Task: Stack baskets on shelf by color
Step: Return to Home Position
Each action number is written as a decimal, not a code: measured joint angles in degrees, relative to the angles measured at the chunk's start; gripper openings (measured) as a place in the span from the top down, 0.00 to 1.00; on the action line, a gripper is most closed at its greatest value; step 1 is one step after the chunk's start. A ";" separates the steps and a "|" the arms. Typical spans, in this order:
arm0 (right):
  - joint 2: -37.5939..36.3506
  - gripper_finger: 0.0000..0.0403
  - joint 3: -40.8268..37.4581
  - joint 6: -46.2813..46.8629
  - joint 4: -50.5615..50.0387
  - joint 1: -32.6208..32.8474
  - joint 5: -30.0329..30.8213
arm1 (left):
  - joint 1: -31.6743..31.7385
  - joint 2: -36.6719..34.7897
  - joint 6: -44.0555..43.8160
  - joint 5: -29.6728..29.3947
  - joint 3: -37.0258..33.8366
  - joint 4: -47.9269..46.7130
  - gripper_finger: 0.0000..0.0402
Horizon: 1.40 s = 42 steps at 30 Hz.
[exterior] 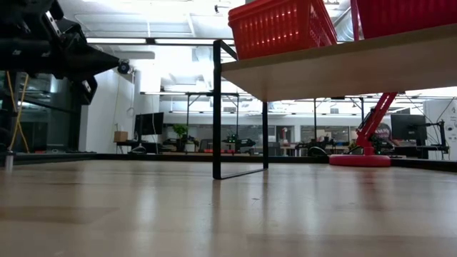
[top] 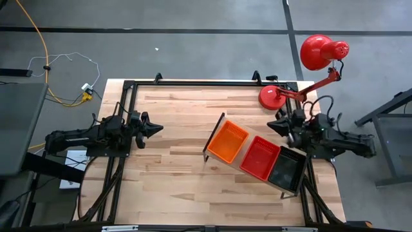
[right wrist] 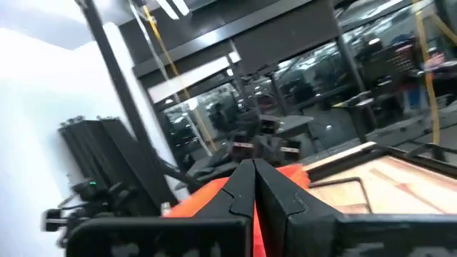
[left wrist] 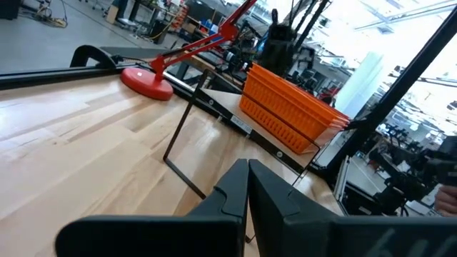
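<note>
On shelf (exterior: 335,68): orange baskets (top: 226,142), red baskets (top: 260,157), black baskets (top: 286,169), sorted by colour. Prob. light, stiff, slick mesh plastic; grip at rim. Left hand (top: 156,127) & right hand (top: 273,125) clenched, empty, clear of stacks.

No legible text anywhere, seemingly.

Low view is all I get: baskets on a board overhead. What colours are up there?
Observer: From above, three sit side by side on the shelf: orange baskets, red baskets, black baskets.
Operator: And that dark thing top left?
Observer: The left gripper, shut and empty, at the left side of the table, clear of the shelf.
Operator: Is there a second arm?
Observer: Yes. The right gripper, also shut, sits beside the base of the red lamp.
</note>
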 joint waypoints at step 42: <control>-0.06 1.00 -5.87 -15.80 -3.26 0.00 7.32 | 0.00 0.02 0.00 0.03 0.02 0.02 1.00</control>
